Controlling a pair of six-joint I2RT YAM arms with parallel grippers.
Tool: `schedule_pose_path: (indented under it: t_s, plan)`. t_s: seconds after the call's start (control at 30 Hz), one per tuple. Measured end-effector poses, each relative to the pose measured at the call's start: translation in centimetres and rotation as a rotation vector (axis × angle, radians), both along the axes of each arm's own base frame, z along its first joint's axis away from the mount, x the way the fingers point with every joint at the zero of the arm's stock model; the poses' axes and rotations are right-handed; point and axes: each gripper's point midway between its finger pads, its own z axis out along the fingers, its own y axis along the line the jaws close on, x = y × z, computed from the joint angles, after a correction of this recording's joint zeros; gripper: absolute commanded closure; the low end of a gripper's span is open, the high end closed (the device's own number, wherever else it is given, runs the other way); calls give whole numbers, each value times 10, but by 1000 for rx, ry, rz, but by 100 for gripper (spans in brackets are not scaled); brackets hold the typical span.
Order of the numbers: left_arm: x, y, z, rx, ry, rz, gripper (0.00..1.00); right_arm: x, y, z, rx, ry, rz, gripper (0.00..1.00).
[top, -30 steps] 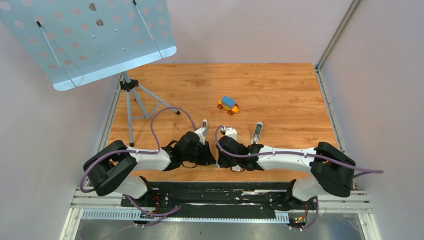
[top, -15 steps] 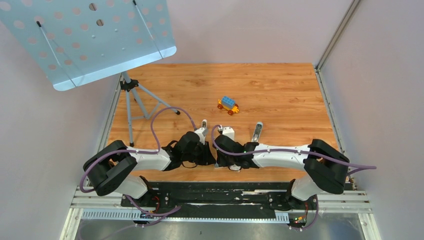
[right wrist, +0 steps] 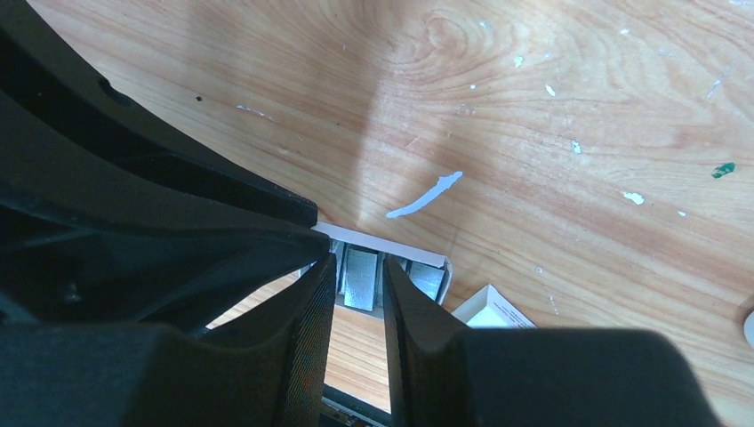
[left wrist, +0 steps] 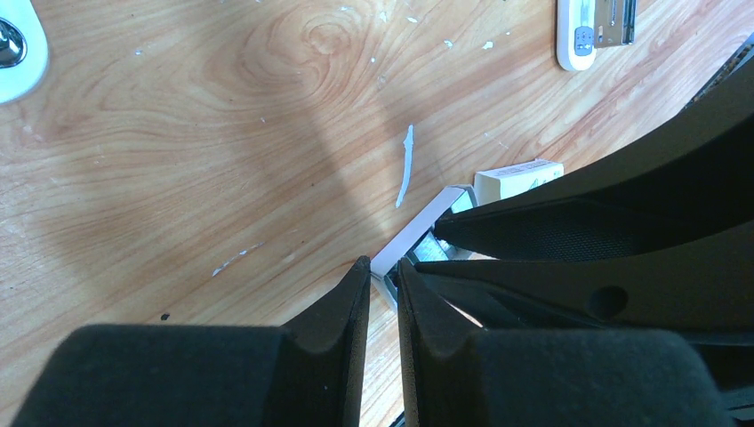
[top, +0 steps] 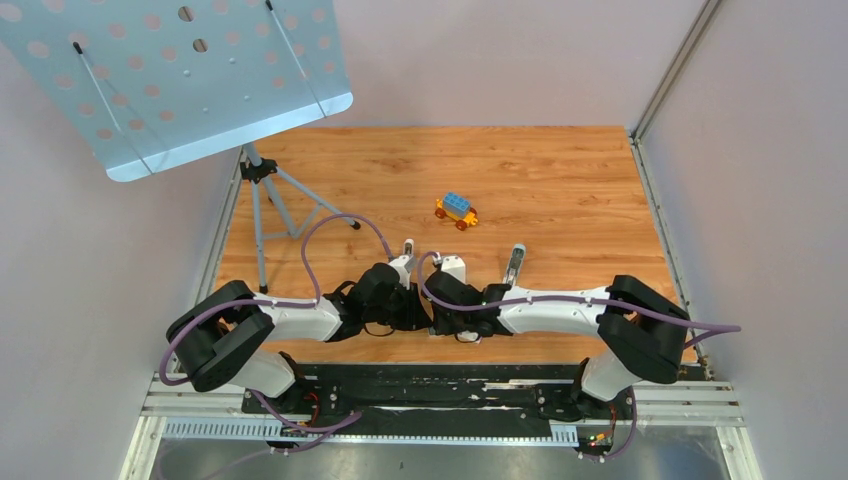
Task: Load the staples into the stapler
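Seen from above, the left gripper [top: 412, 308] and right gripper [top: 446, 312] meet nose to nose near the front edge of the wooden table [top: 560, 180]. They hide the staples beneath them. The stapler [top: 514, 262], a slim grey metal bar, lies just beyond the right arm, probably left there within reach for loading. A small plastic toy [top: 456, 210] sits farther back, well apart from the work.

In the left wrist view the black, tapered fingers [left wrist: 356, 302] stand almost together. The thin wall of a white card tray [left wrist: 418, 227] runs into the slit between them (a steadying pinch, I judge, so the light tray cannot slide). A printed white box [left wrist: 520, 175] lies just beside the tray.

In the right wrist view the staples [right wrist: 359, 277] show as ribbed, dull-grey metal strips lying side by side in the tray. This gripper's fingers [right wrist: 311, 302] stand a little apart, straddling one strip. I cannot tell whether the pads press on it. The straddle looks set up to lift that single strip out.
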Motion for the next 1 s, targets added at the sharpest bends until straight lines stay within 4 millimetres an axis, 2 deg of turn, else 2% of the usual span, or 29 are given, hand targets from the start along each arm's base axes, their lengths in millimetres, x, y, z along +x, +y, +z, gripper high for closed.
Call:
schedule_pose_path:
  t_s: [0.2, 0.77, 1.0]
  plan:
    - [0, 0, 0, 0, 0, -1, 82, -1, -2, 0, -27, -4, 2, 74]
    - [0, 0, 0, 0, 0, -1, 82, -2, -2, -1, -81, -12, 15, 74]
    - [0, 0, 0, 0, 0, -1, 81, -1, -2, -2, -86, -17, 20, 79]
